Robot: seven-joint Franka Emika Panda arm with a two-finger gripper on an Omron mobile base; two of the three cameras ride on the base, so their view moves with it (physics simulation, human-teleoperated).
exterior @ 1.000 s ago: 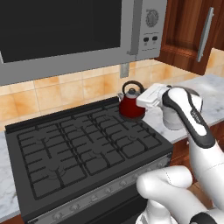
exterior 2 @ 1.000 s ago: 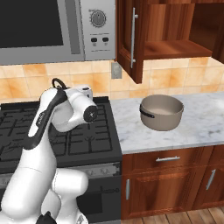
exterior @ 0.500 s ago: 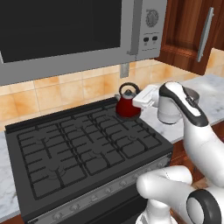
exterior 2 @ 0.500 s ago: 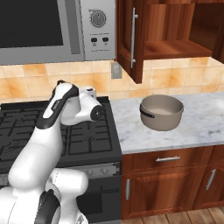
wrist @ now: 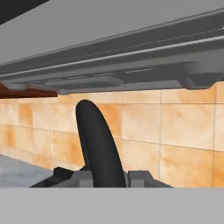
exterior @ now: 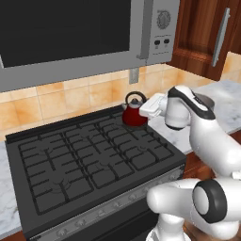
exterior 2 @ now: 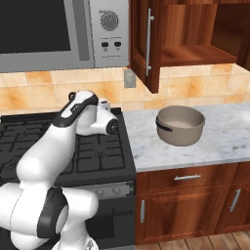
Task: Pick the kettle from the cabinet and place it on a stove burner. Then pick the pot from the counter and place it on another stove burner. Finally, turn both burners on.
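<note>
The kettle point(exterior: 135, 111), dark red w/ a black arched handle and grey lid, hangs from the gripper above the back right corner of the black gas cooktop point(exterior: 89, 160), just in front of the orange-tan tile backsplash point(exterior: 70, 100). The gripper point(exterior: 147, 107) reaches in from the right, hand roughly level, and meets the kettle at handle height; in the hand view the black handle point(wrist: 98, 146) stands up between the 2 finger tips, close to the lens, w/ the fingers drawn together on it, so the jaws are clamped on the kettle's handle. The kettle base is clear of the grate. Above it in the hand view runs the grey underside of the microwave point(wrist: 131, 52), tile wall behind. In the right base view the arm's white wrist covers the kettle, near the stove's back right corner. The pot point(exterior 2: 179, 125), wide, taupe-grey, lidless, stands on the marble counter point(exterior 2: 219, 141) right of the stove, well apart from the gripper, below the cabinet point(exterior 2: 185, 34), whose door point(exterior 2: 144, 41) stands open w/ its steel bar handle facing the microwave. The grey knob strip point(exterior: 108, 212) runs along the cooktop's front edge; the grates carry nothing.
</note>
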